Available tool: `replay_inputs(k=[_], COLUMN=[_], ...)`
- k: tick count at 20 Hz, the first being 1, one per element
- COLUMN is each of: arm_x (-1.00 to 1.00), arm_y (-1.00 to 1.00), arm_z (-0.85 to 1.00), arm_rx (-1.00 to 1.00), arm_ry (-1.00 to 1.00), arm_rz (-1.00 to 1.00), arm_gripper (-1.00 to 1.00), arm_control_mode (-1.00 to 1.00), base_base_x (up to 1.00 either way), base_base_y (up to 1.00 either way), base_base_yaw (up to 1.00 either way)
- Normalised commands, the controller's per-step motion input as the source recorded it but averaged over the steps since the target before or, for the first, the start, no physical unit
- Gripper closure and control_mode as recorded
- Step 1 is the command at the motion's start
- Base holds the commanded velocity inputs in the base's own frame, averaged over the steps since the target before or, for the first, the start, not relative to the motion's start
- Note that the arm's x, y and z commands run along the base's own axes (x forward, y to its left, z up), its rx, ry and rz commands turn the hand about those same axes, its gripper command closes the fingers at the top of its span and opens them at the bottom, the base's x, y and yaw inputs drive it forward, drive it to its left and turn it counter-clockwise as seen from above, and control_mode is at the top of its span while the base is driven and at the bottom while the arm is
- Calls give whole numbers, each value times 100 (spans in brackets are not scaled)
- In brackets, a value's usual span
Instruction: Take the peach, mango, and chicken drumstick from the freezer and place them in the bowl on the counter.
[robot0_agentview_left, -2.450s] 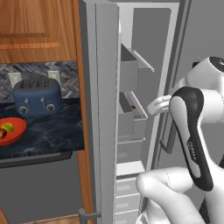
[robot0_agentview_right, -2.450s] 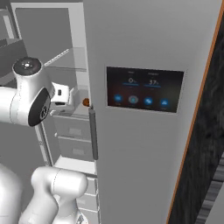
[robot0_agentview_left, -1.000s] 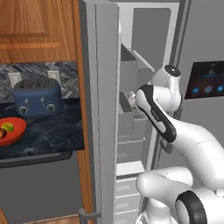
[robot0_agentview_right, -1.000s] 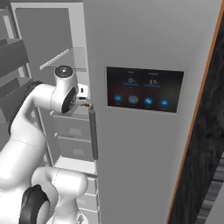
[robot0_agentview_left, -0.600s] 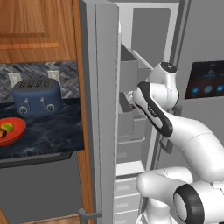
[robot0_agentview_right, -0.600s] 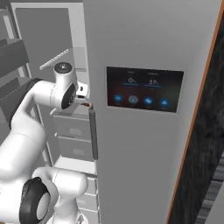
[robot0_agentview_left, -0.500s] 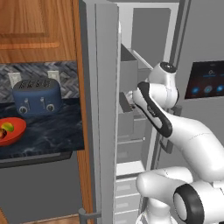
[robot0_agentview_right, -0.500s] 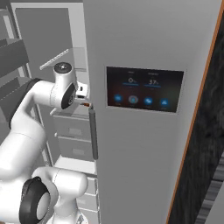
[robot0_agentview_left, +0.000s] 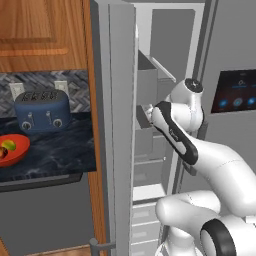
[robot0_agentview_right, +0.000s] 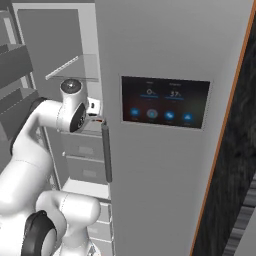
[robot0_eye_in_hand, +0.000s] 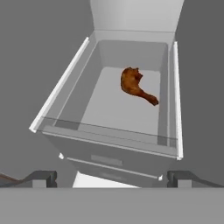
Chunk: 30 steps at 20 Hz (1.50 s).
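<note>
So the claw (robot0_eye_in_hand: 109, 177) is wide open, holding nothing, hanging above the freezer (robot0_agentview_left: 150, 90) shelf. The chicken drumstick (robot0_eye_in_hand: 136, 85) lies ahead of it, well apart, thick end farther off, bone slanting back toward 1 fingertip.

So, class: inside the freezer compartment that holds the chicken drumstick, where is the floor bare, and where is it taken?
The chicken drumstick sits toward the back right of the compartment. The floor is bare from the clear front lip up to the drumstick and along the left wall. Only the back right is crowded.
</note>
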Motion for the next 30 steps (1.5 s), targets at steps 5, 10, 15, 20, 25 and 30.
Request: replay_inputs(k=[5,10,15,20,25,30], arm_x=[1,30,51,46,36,31], arm_y=[24,23,0,0,0,0], arm_z=[0,-2,-13,-40,-25,0], arm_rx=[0,0,0,0,-1,0], arm_ry=[0,0,0,0,0,0], arm_rz=[2,0,0,0,-1,-3], arm_gripper=[-100,-100,-100,-100,-100,-100], arm_control_mode=[-100,-100,-100,-100,-100,-100], base_base_x=[0,0,0,0,0,0], base_base_y=[0,0,0,0,0,0], base_base_yaw=[0,0,0,0,0,0])
